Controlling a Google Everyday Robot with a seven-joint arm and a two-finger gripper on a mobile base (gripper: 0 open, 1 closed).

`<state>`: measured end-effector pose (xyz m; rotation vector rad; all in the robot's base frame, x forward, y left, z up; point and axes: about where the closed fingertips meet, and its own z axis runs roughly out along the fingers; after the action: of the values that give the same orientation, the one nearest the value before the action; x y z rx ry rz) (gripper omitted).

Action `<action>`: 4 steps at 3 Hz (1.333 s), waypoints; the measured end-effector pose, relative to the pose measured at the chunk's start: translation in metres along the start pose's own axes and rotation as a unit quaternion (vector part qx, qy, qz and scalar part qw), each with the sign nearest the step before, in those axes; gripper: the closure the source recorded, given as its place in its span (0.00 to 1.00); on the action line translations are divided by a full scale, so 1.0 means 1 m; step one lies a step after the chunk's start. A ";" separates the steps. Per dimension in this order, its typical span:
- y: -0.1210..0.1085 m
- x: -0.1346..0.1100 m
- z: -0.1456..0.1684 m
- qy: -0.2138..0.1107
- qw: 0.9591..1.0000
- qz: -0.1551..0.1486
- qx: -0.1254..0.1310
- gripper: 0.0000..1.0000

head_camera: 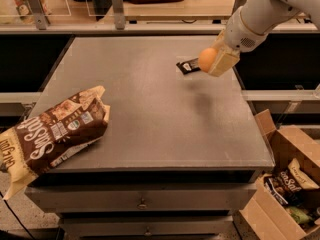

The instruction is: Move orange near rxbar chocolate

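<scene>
Most of the matte grey rectangular tabletop lies open between the crinkled brown-and-cream chip bag, which overhangs the front-left edge, and the far-right corner. I see the white arm reaching in from the upper right, angled down. Its cream two-finger gripper clamps the smooth round orange fruit above the top, near the right edge. The fruit hides one end of the flat black-wrapped snack bar.

A: Fruit?
B: One round smooth orange fruit, gripped in the cream claw, hanging above the grey surface, far right.
A: Bar?
B: One flat black-wrapped snack bar, lying flat, just left of it.
</scene>
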<state>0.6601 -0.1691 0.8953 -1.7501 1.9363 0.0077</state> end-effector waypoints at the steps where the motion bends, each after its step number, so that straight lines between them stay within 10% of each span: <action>1: -0.010 0.003 0.026 -0.004 1.000 -0.002 -0.002 0.81; 4: -0.019 0.011 0.064 0.009 1.000 0.004 -0.006 0.18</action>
<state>0.7015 -0.1608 0.8423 -1.7560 1.9596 0.0057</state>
